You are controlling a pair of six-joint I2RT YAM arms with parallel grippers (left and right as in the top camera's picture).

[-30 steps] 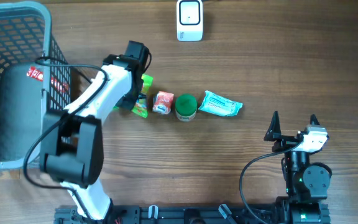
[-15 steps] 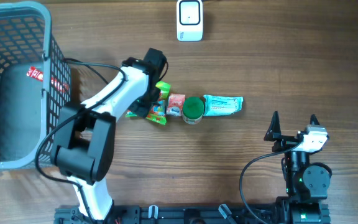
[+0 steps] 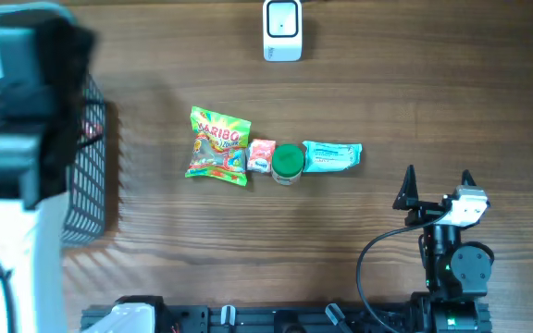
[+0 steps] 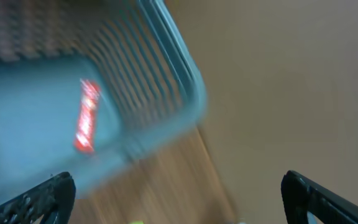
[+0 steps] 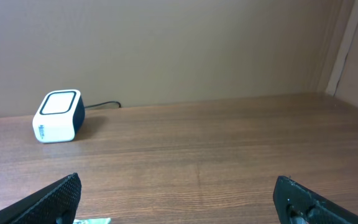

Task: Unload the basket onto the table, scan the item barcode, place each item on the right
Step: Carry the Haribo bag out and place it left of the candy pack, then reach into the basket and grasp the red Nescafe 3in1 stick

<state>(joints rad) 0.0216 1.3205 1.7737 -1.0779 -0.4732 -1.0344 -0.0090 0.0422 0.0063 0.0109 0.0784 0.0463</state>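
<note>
Several items lie in a row mid-table: a Haribo bag [image 3: 218,146], a small red packet [image 3: 261,154], a green-lidded jar [image 3: 288,162] and a teal packet [image 3: 331,155]. The white scanner [image 3: 282,30] [image 5: 58,116] stands at the far edge. My left arm [image 3: 21,120] is a raised blur over the basket at the left. In its wrist view, my left gripper [image 4: 179,190] is open and empty. My right gripper [image 3: 438,185] [image 5: 182,193] is open at the near right, away from the items.
A grey mesh basket [image 3: 91,185] [image 4: 166,74] stands at the left edge, with a small red packet [image 4: 87,115] inside. A cable runs from the scanner along the back wall.
My left gripper has let go of the Haribo bag after dragging it right against the row. The arm has swung up and left over the basket. The right arm has not moved.
</note>
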